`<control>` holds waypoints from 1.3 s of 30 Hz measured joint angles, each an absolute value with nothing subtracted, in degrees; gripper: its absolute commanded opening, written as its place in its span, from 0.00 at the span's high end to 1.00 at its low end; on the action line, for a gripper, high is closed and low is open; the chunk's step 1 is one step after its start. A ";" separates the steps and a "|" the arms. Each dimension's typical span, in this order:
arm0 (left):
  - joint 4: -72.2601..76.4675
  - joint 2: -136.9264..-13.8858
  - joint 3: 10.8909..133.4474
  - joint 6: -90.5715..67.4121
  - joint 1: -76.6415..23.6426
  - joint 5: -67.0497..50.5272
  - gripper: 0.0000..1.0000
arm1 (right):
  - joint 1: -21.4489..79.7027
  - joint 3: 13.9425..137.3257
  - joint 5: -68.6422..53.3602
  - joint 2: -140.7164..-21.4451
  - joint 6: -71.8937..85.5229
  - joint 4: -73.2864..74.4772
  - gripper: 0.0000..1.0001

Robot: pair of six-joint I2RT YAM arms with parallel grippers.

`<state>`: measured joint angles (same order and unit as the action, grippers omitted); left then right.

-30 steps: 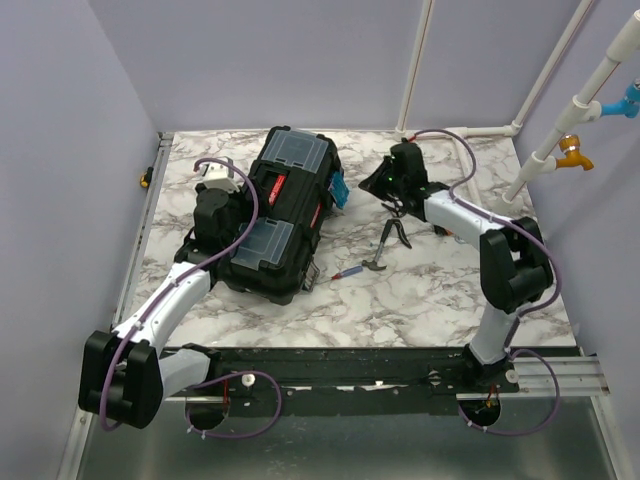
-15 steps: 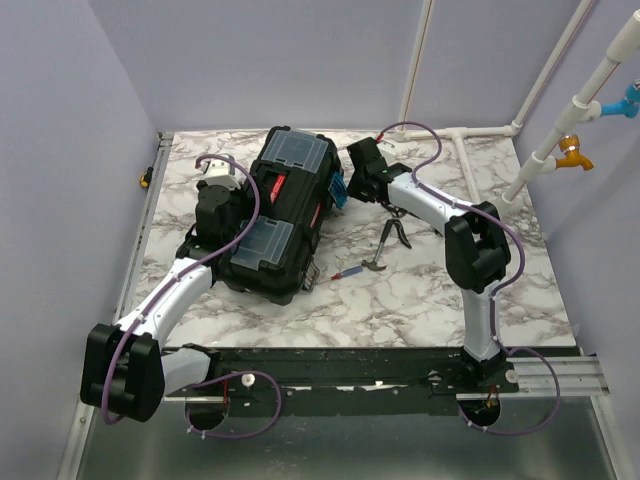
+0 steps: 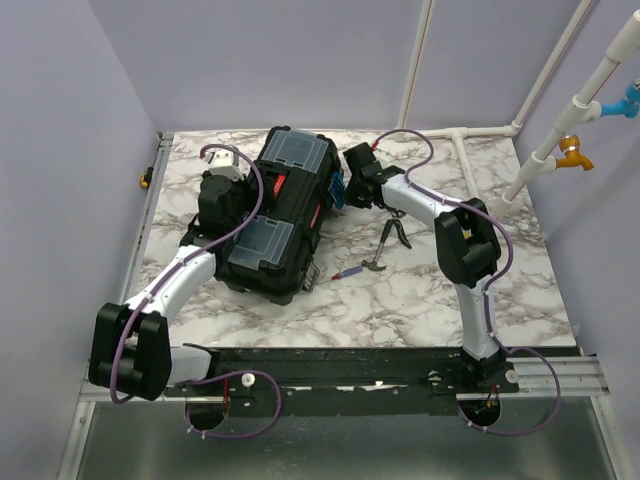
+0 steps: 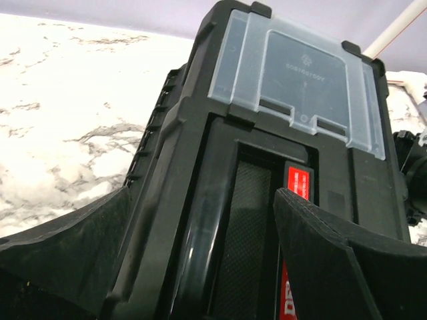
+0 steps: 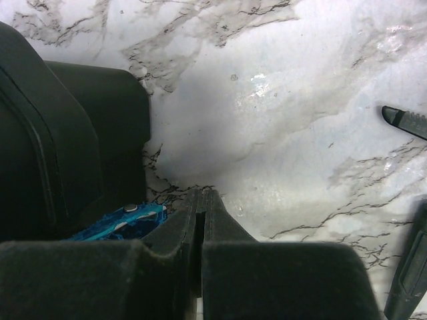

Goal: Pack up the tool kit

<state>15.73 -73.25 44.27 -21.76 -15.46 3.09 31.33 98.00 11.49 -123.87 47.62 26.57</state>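
While left pincer gapes over toolbox, right pincer closed beside teal latch

The left arm stretches forward, and the left gripper stands with its jaws spread wide. The right arm folds leftward at the elbow, and the right gripper has its fingers pressed flat together.

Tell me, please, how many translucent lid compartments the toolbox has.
2. The far compartment sits at the back end of the toolbox; the near compartment sits at its front end. None seems hidden.
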 measured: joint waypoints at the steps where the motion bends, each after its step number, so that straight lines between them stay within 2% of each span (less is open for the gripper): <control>1: 16.27 -73.82 44.53 -21.74 -15.31 2.44 0.12 | 31.27 97.86 11.14 -123.87 47.66 26.35 0.99; 10: 18.22 -78.30 47.44 -20.05 -14.48 -4.49 0.12 | 29.76 97.01 5.98 -125.56 46.72 22.83 0.99; 23: 18.98 -81.73 50.19 -18.98 -14.24 -6.63 0.15 | 28.27 97.25 -1.80 -128.86 45.17 18.98 0.99; 32: 18.87 -85.38 53.69 -18.33 -14.24 -7.14 0.16 | 25.04 105.51 -13.15 -135.48 42.11 18.22 0.99; 39: 17.34 -86.30 55.31 -17.78 -14.24 -7.49 0.18 | 23.70 107.02 -20.03 -137.47 40.80 16.29 0.99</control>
<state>17.34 -86.30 55.31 -17.78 -14.24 -7.49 23.70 107.02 -20.03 -137.47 40.80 16.29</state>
